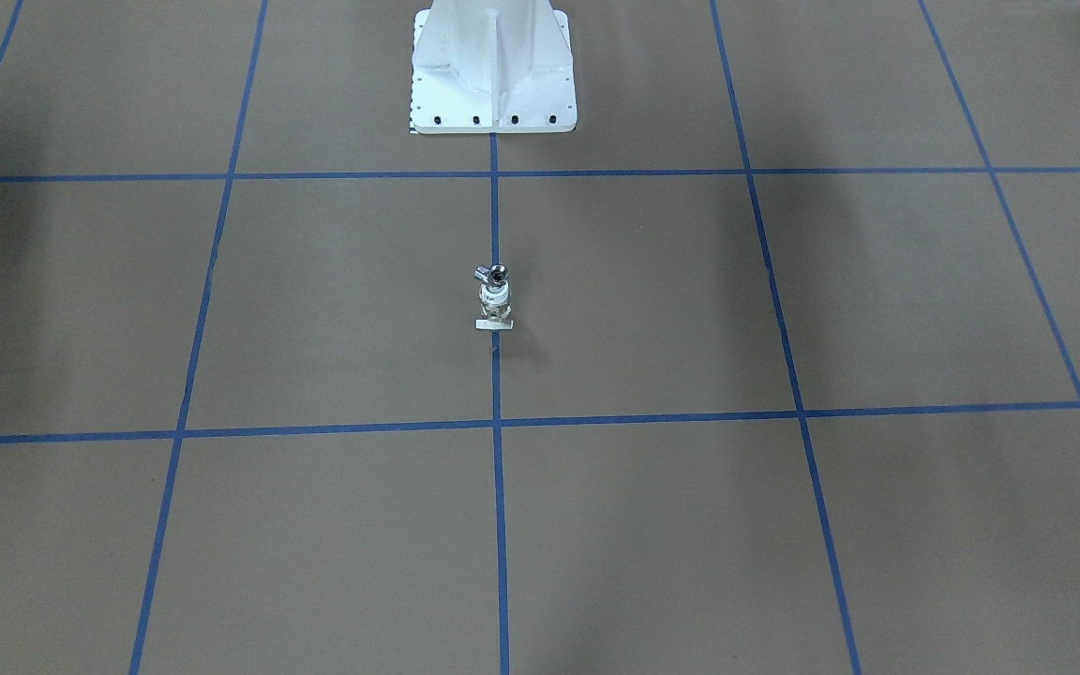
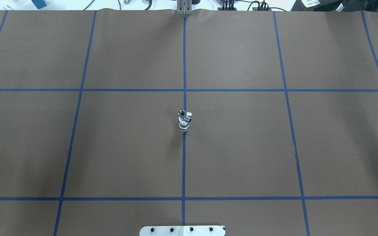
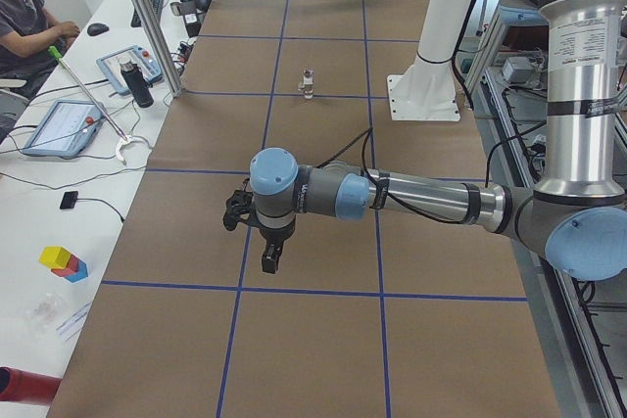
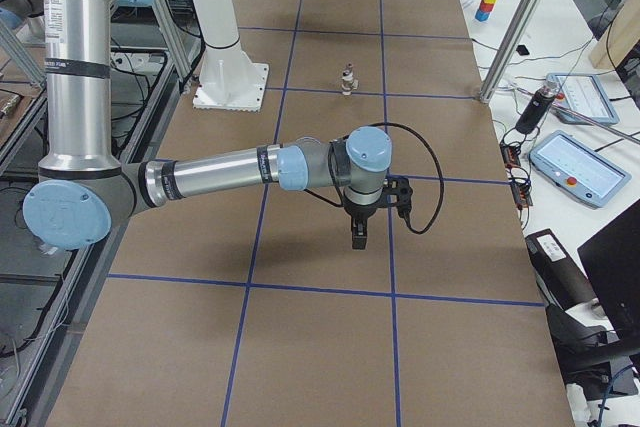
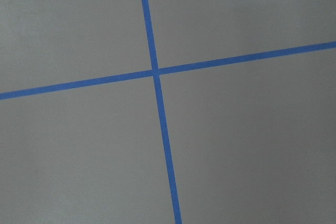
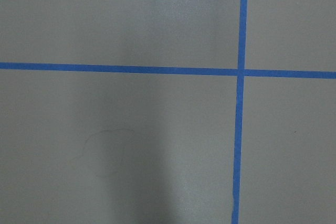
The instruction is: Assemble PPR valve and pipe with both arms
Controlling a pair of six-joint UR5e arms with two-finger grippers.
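Valve, chrome-topped and white-bodied, stands upright on the centre tape line in the middle of the table, in front of the pedestal. The left gripper and right gripper point down over bare paper towards opposite table ends, well apart from the valve.

We judge that either nothing has begun or the joint is already made. No separate pipe shows, and the valve is too small to tell whether one is fitted. Any further step first calls for both arms to travel to the centre.

The fingers appear only in the side views, so we cannot tell whether they are apart or together. The wrist views show only tape and paper.
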